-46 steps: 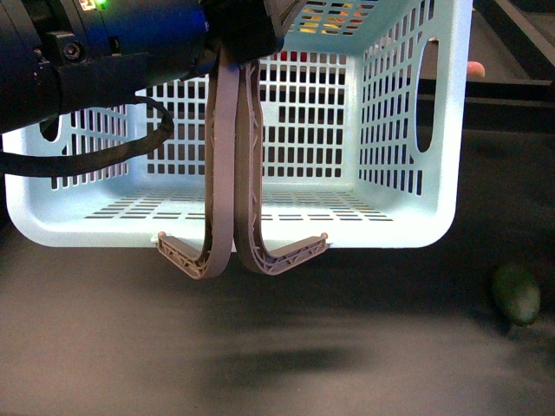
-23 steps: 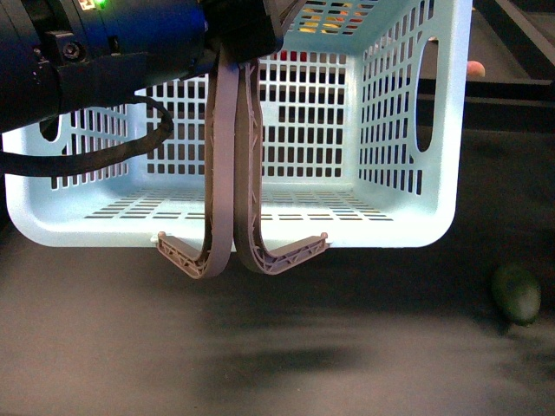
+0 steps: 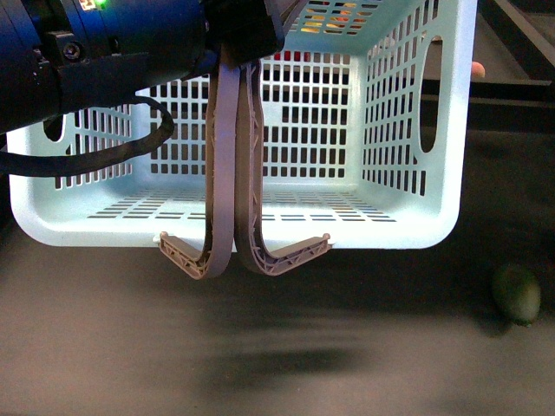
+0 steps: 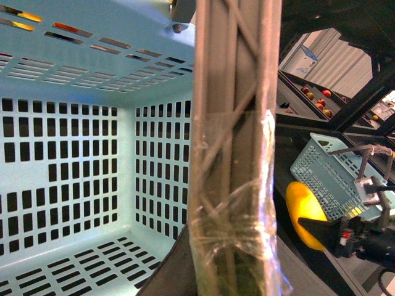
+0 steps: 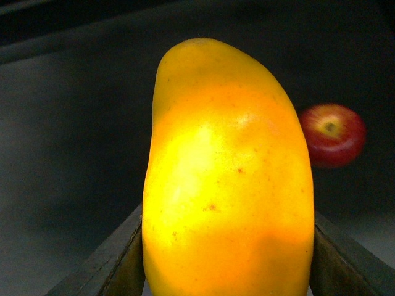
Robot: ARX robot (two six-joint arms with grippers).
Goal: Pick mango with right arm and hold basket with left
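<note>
So, the mango [image 5: 228,154] is off the table and in the right gripper [image 5: 228,216]. The two dark fingers [image 5: 117,259] are pinched against its sides, with the yellow-orange body sticking out past them. The left wrist view shows the same fruit held out to one side of the basket [image 3: 408,230], clearly apart from it. We can't really judge how far, since the right arm isn't in the front view at all.

In the front view the basket fills everything from 9 to 2 o'clock, hanging above the table [image 3: 260,373] with its open mouth tipped toward us. The two handles [image 3: 224,173] run from the front rim up to 12 o'clock, pressed together and going into the left gripper [image 3: 247,26], which looks clamped on them. The left wrist view shows clear tape [image 4: 234,240] wrapped around them. The inside looks empty from what we can see.

Further out, there's a dark green fruit [image 3: 517,295] at 4 o'clock on the table, and a red apple [image 5: 333,134] lying beyond the mango.

Our worries:
- **Slippery fruit:** the mango is smooth and only held from two sides, so a quick swing could squirt it out.
- **Tilted basket:** with the mouth tipped this far, a mango let go inside could roll straight back out.
- **Swinging basket:** it hangs from one grip on the handles, so a bump from the right arm would set it swinging.
</note>
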